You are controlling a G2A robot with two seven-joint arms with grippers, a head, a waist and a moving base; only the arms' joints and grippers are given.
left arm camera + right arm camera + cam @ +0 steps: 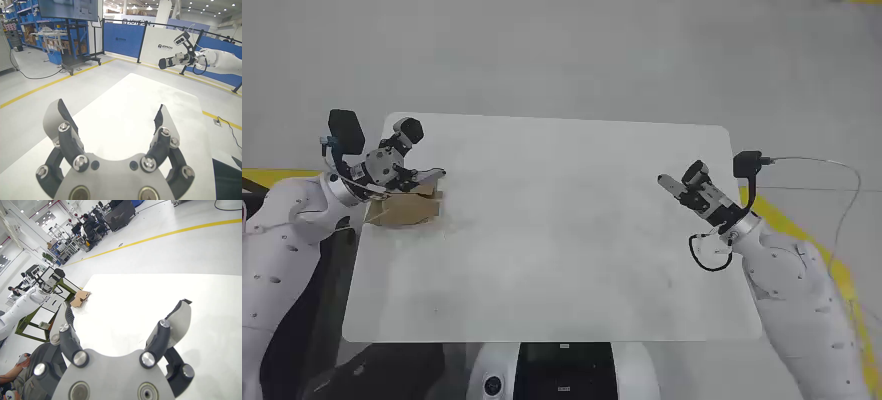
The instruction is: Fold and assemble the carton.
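Carton [407, 208] lay unassembled at 9 o'clock edge of table [562, 250] — left tool [111, 111] close by, spread wide, likely readying first grasp. Right tool [124, 306] at 3 o'clock, also spread — well apart, probably idle.

The table [542, 250] is viewed from overhead. Wrist cameras are set close behind the left claw [111, 103] and right claw [125, 303], faced across the shared table beyond each claw's tips
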